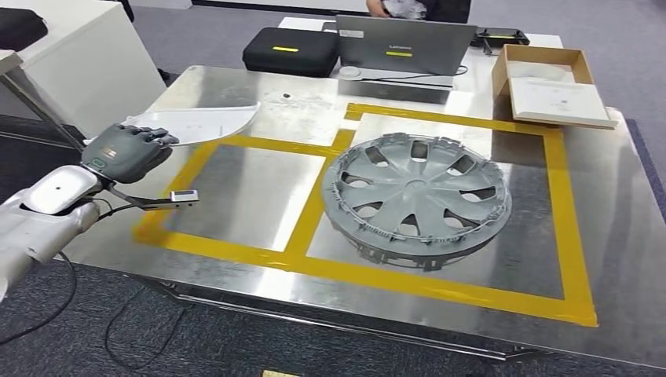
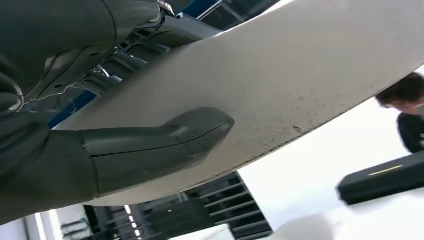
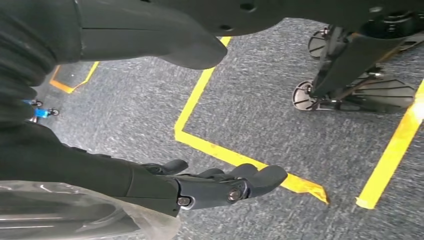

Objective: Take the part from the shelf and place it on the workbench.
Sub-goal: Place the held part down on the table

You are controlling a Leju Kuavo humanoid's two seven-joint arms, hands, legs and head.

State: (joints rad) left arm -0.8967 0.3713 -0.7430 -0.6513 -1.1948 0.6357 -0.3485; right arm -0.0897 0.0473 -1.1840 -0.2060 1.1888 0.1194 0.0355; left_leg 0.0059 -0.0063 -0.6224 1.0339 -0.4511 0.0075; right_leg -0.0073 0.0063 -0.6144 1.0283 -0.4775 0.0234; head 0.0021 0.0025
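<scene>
Left hand grips the white part over the workbench's far-left corner (thumb pressed flat against it). Right hand hangs above carpet, fingers loosely extended, holding nothing.

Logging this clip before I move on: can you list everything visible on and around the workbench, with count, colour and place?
white part: one, white, flat and curved, over the workbench's far-left corner, held by the left hand
wheel cover: one, grey, inside the right taped square
tape: yellow, two outlined squares on the workbench
workbench: one, bare metal top
laptop: one, grey, far edge, open
black case: one, far edge, left of the laptop
cardboard box: one, brown, far-right corner, with a white sheet on its near side
person: one, behind the laptop
left hand: grey, grips the white part's edge
right hand: dark grey, hanging over grey carpet with yellow floor lines
</scene>
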